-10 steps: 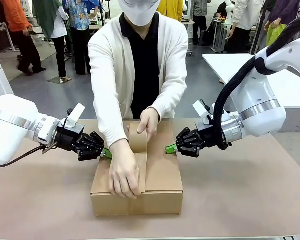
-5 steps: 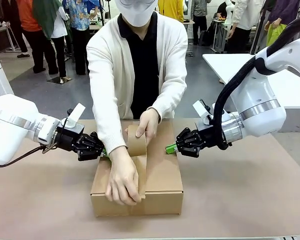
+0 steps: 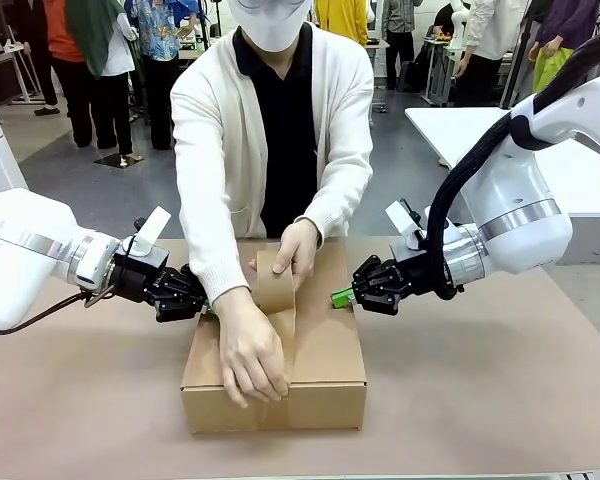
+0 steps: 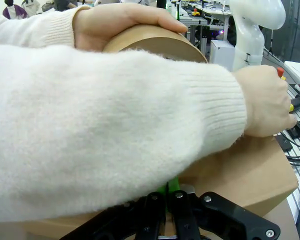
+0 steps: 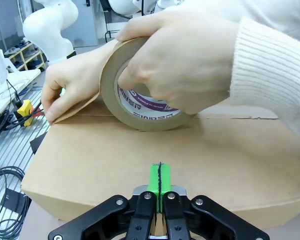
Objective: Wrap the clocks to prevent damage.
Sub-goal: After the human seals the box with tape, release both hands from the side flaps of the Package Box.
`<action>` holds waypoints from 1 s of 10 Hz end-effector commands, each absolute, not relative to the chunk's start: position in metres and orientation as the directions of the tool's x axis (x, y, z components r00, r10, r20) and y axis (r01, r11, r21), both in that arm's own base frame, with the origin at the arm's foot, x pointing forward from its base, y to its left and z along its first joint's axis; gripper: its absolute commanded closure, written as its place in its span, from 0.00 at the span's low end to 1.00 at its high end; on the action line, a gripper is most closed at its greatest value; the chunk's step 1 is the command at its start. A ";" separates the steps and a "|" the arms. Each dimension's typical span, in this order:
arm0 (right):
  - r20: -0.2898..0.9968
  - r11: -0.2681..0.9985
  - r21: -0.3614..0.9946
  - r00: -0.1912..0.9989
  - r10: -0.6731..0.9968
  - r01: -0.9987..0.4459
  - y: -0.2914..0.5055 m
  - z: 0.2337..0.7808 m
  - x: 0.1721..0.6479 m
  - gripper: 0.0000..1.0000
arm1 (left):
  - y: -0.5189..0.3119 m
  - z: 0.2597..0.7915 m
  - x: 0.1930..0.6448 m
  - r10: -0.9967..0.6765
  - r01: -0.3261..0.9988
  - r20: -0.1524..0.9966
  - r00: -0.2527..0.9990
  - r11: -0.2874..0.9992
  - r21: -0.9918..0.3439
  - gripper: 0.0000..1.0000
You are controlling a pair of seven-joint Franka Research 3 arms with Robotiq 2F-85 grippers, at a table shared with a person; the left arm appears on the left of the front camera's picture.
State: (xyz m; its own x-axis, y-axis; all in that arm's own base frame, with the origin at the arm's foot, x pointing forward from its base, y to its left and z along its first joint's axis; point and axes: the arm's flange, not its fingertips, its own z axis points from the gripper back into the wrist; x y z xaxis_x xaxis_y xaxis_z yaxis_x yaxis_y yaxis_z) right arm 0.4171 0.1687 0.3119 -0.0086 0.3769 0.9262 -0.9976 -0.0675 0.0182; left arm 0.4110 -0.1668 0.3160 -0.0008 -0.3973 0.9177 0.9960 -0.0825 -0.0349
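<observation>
A closed cardboard box (image 3: pixel 325 350) lies on the table in front of a person. One of the person's hands holds a roll of brown tape (image 3: pixel 273 280) on the lid, and the other hand (image 3: pixel 250 360) presses the tape strip down near the box's front edge. My left gripper (image 3: pixel 205 305) is shut, its green tips at the box's left side, partly behind the person's sleeve. My right gripper (image 3: pixel 338 297) is shut, with its tips against the lid's right edge (image 5: pixel 160 177). The tape roll (image 5: pixel 135 107) stands just beyond those tips. The clocks are hidden.
The table is covered with brown paper (image 3: pixel 480 400), with open room to the left and right of the box. In the left wrist view the white sleeve (image 4: pixel 115 125) crosses just above my shut fingertips (image 4: pixel 171 187). People and other tables stand farther back.
The person's near hand has shifted slightly along the tape strip at the box's front edge. Both arms have stayed where they were.
</observation>
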 end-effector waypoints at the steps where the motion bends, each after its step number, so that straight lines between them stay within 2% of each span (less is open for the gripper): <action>1: 0.925 -0.063 0.025 -0.001 0.380 -0.998 0.169 0.308 0.416 0.99 | -0.167 0.312 0.411 -0.404 0.997 0.915 -0.006 -0.078 -0.028 1.00; 10: 0.925 -0.063 0.025 -0.001 0.380 -0.998 0.169 0.308 0.416 0.99 | -0.167 0.312 0.411 -0.404 0.997 0.915 -0.006 -0.078 -0.028 1.00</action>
State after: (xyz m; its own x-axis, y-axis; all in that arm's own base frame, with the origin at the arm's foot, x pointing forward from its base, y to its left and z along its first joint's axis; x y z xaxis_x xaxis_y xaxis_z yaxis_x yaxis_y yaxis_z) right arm 0.4171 0.1687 0.3119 -0.0086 0.3769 0.9262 -0.9976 -0.0675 0.0182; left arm 0.4114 -0.1668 0.3162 -0.0013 -0.3971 0.9178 0.9960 -0.0822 -0.0342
